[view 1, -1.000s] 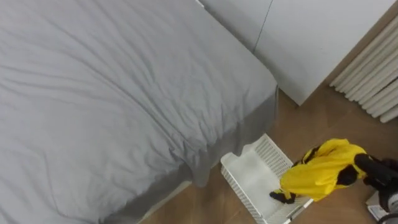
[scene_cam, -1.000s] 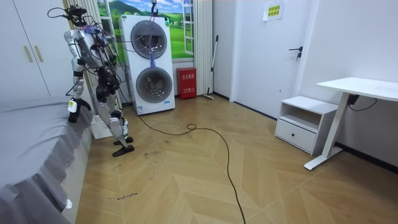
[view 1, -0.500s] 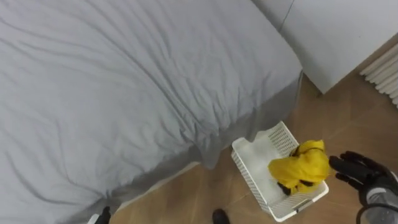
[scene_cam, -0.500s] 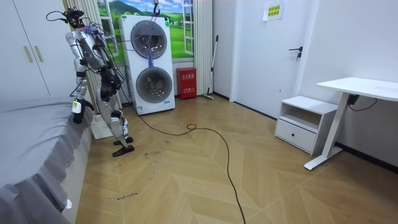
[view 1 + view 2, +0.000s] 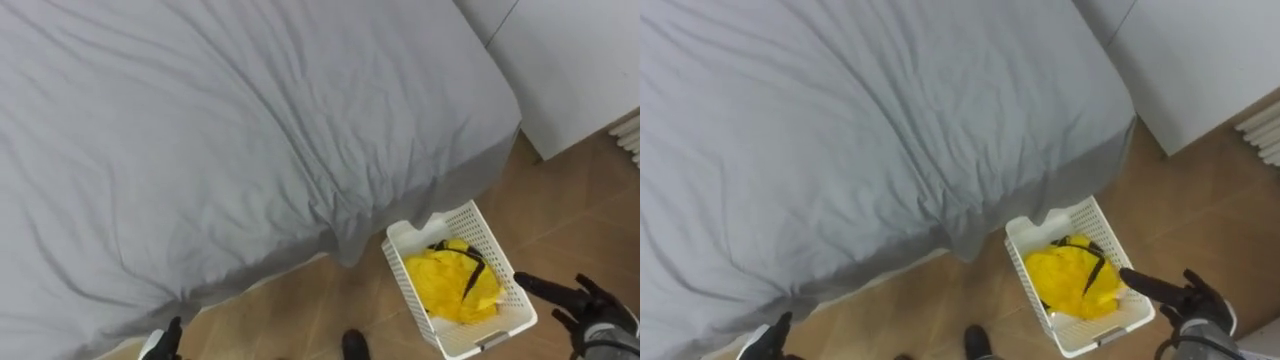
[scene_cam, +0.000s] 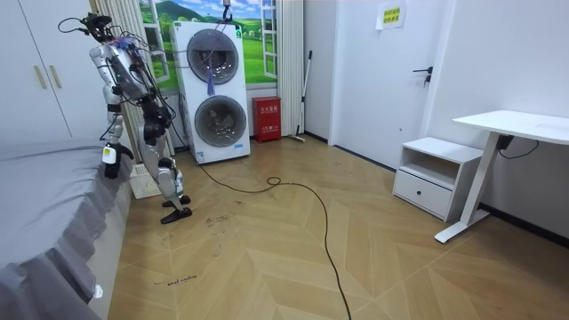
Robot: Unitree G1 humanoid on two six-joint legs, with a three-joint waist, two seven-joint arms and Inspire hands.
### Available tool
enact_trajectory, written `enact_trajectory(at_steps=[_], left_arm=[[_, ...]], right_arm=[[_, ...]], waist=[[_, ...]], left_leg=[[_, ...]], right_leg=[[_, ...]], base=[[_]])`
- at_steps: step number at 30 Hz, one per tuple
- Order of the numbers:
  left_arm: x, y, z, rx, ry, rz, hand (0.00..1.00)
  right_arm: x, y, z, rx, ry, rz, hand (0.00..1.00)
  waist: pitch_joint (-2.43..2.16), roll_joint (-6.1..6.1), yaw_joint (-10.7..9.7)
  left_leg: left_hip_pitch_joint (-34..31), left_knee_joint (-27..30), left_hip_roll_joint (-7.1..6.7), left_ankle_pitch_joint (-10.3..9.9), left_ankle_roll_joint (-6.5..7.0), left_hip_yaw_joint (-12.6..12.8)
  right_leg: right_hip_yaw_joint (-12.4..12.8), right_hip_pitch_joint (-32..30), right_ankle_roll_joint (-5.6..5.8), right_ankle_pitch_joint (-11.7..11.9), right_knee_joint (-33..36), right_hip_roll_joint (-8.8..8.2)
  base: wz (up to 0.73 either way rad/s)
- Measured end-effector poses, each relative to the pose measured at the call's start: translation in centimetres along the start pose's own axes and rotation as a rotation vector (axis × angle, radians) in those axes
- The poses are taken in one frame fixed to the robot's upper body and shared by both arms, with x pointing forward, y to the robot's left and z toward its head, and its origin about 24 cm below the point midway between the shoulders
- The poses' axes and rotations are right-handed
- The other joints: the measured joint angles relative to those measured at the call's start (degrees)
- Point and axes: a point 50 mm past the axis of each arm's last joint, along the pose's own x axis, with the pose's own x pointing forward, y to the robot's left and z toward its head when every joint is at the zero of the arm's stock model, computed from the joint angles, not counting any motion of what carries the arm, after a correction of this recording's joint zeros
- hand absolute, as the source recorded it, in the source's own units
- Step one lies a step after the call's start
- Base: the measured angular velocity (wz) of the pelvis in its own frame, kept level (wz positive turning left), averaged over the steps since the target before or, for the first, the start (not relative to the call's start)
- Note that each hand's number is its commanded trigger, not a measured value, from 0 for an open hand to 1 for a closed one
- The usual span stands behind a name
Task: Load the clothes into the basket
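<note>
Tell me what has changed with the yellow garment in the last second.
The right robot hand let go of the yellow garment, which dropped into the white basket; that hand is now open beside it. The basket stayed on the floor by the grey bed.

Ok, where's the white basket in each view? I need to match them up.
Left eye view: basket at lower right, on the floor off the corner of the bed, yellow garment inside.
Right eye view: basket lower right of centre, below the same corner.
Room view: basket small at far left, on the floor between bed and robot's feet.
Shared landmark: the grey bed.
</note>
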Motion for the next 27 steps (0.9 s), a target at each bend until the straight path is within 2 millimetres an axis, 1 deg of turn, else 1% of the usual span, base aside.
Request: enact_trajectory(at_steps=[2, 3, 4, 5, 6, 7, 8, 10, 11, 13, 15, 17, 18, 19, 20, 21, 22, 23, 24, 26, 27], left_arm=[[0.0, 0.0, 0.0, 0.000, 0.000, 0.000, 0.00], [0.0, 0.0, -0.1, 0.000, 0.000, 0.000, 0.00], [0.0, 0.0, -0.1, -0.001, -0.001, 0.001, 0.00], [-0.1, 0.0, -0.2, 0.000, -0.001, 0.001, 0.00], [-0.1, 0.0, -0.2, 0.000, -0.004, 0.003, 0.00], [-0.1, 0.1, -0.2, -0.002, -0.005, 0.006, 0.00], [-0.1, 0.2, -0.2, -0.002, -0.007, 0.008, 0.00], [-0.1, 0.2, -0.3, -0.005, -0.017, 0.010, 0.00], [-0.2, 0.2, -0.4, -0.006, -0.016, 0.010, 0.00], [-0.4, -0.1, -1.0, -0.009, -0.002, 0.006, 0.00], [-0.5, -0.3, -1.5, -0.011, 0.008, 0.001, 0.00], [-0.9, -0.4, -2.7, -0.029, 0.035, 0.004, 0.00], [-1.1, -0.4, -3.3, -0.041, 0.052, 0.008, 0.00], [-1.2, -0.4, -3.7, -0.049, 0.062, 0.010, 0.00], [-1.2, -0.4, -3.8, -0.052, 0.064, 0.012, 0.00], [-1.3, -0.6, -4.0, -0.053, 0.070, 0.010, 0.00], [-1.5, -0.8, -4.4, -0.051, 0.077, 0.005, 0.00], [-1.5, -1.0, -4.4, -0.059, 0.078, 0.005, 0.00], [-1.7, -1.3, -4.7, -0.074, 0.087, 0.002, 0.00], [-1.8, -1.9, -4.8, -0.085, 0.092, -0.008, 0.00], [-1.8, -2.2, -4.8, -0.091, 0.095, -0.013, 0.00]], right_arm=[[0.0, -0.1, -0.1, -0.001, 0.002, 0.000, 0.00], [0.0, 0.0, -0.1, 0.000, 0.002, 0.001, 0.00], [0.0, -0.1, -0.2, 0.003, 0.005, 0.000, 0.00], [-0.1, -0.3, -0.3, 0.003, 0.008, -0.003, 0.00], [-0.1, -0.5, -0.6, 0.001, 0.013, -0.008, 0.00], [-0.2, -0.7, -1.0, -0.001, 0.021, -0.010, 0.00], [-0.2, -0.8, -1.2, -0.002, 0.023, -0.011, 0.00], [-0.4, -1.3, -2.0, -0.009, 0.042, -0.021, 0.00], [-0.4, -1.4, -2.2, -0.010, 0.046, -0.024, 0.00], [-0.5, -1.5, -2.5, -0.016, 0.046, -0.019, 0.00], [-0.7, -1.6, -3.0, -0.013, 0.037, 0.001, 0.00], [-1.0, -1.1, -3.7, -0.006, 0.043, 0.029, 0.00], [-1.2, -0.5, -3.9, -0.005, 0.031, 0.061, 0.00], [-1.4, 0.2, -4.1, -0.006, 0.020, 0.096, 0.00], [-1.5, 0.4, -4.4, -0.011, 0.022, 0.110, 0.00], [-1.7, 0.9, -5.1, -0.029, 0.037, 0.141, 0.00], [-2.0, 1.3, -6.0, -0.039, 0.059, 0.172, 0.00], [-2.1, 1.6, -6.4, -0.045, 0.069, 0.188, 0.00], [-2.4, 2.4, -7.2, -0.045, 0.092, 0.219, 0.00], [-2.8, 3.3, -8.3, -0.052, 0.124, 0.265, 0.00], [-3.0, 3.7, -9.2, -0.062, 0.155, 0.283, 0.00]], waist=[[0.02, -0.07, 0.21], [0.07, -0.17, 0.30], [0.21, -0.39, 0.36], [0.17, -0.51, 0.35], [0.17, -0.88, 0.35], [-0.01, -1.42, 0.34], [-0.04, -1.61, 0.24], [-0.21, -2.81, 0.22], [-0.18, -3.03, 0.30], [-0.53, -3.64, 0.74], [-0.54, -3.67, 0.77], [-0.65, -3.77, 1.22], [-0.79, -3.74, 1.15], [-0.87, -3.66, 0.91], [-0.93, -3.68, 0.87], [-1.00, -3.90, 0.93], [-1.14, -4.10, 1.48], [-1.19, -4.20, 1.82], [-1.48, -4.37, 2.48], [-1.52, -4.47, 2.50], [-1.59, -4.64, 2.62]], left_leg=[[0.02, 0.00, -0.18, 0.09, 0.11, -0.09], [0.20, -0.04, -0.60, 0.15, 0.16, -0.18], [0.74, -0.13, -0.67, 0.17, 0.17, -0.21], [0.98, -0.12, -0.67, 0.17, 0.17, -0.28], [1.51, -0.12, -0.68, 0.17, 0.17, -0.46], [1.87, -0.10, -0.69, 0.17, 0.17, -0.73], [1.99, -0.05, -0.67, 0.17, 0.17, -1.04], [3.00, -0.06, -0.71, 0.17, 0.17, -1.84], [3.44, -0.09, -0.72, 0.16, 0.16, -1.96], [5.19, -0.28, -0.74, 0.16, 0.16, -1.98], [7.04, -0.77, -0.76, 0.15, 0.15, -2.09], [9.89, -1.87, -0.81, 0.15, 0.15, -2.36], [11.06, -2.25, -0.88, 0.15, 0.14, -2.75], [11.97, -2.41, -0.98, 0.15, 0.14, -3.62], [12.48, -2.45, -1.00, 0.15, 0.14, -3.87], [13.91, -2.90, -1.05, 0.15, 0.13, -4.22], [15.28, -3.32, -1.11, 0.14, 0.12, -4.70], [15.92, -3.44, -1.15, 0.14, 0.12, -4.99], [16.68, -3.64, -1.28, 0.14, 0.12, -5.51], [17.75, -4.01, -1.56, 0.14, 0.12, -6.95], [18.12, -4.02, -1.75, 0.14, 0.12, -7.59]], right_leg=[[-0.10, 0.06, 0.01, -0.01, -0.02, -0.15], [-0.14, 0.24, 0.10, -0.11, -0.04, -0.25], [-0.16, 0.78, 0.14, -0.17, -0.11, -0.31], [-0.29, 1.14, 0.16, -0.21, -0.19, -0.34], [-0.55, 1.88, 0.20, -0.30, -0.40, -0.40], [-0.81, 2.47, 0.21, -0.36, -0.68, -0.44], [-1.12, 2.96, 0.21, -0.36, -1.14, -0.47], [-1.96, 4.38, 0.19, -0.38, -1.40, -0.51], [-2.19, 5.04, 0.20, -0.38, -1.72, -0.45], [-2.72, 7.42, 0.22, -0.36, -3.19, -0.42], [-3.22, 9.80, 0.28, -0.33, -4.32, -0.43], [-3.27, 12.83, 0.28, -0.33, -5.24, -0.30], [-3.51, 14.17, 0.34, -0.38, -5.73, -0.35], [-4.32, 15.74, 0.34, -0.37, -6.57, -0.45], [-4.75, 16.65, 0.34, -0.37, -7.05, -0.46], [-5.35, 18.37, 0.34, -0.36, -7.77, -0.44], [-5.81, 20.02, 0.35, -0.38, -8.43, -0.42], [-6.10, 20.60, 0.37, -0.40, -8.73, -0.47], [-6.56, 22.13, 0.41, -0.43, -9.31, -0.54], [-7.88, 23.93, 0.48, -0.48, -10.10, -0.72], [-8.54, 24.72, 0.62, -0.57, -10.28, -1.17]], base=[[0.00], [0.00], [0.00], [0.08], [0.11], [0.14], [0.16], [0.18], [0.12], [0.08], [0.13], [0.07], [0.16], [0.25], [0.35], [0.32], [0.28], [0.22], [0.26], [0.37], [0.47]])
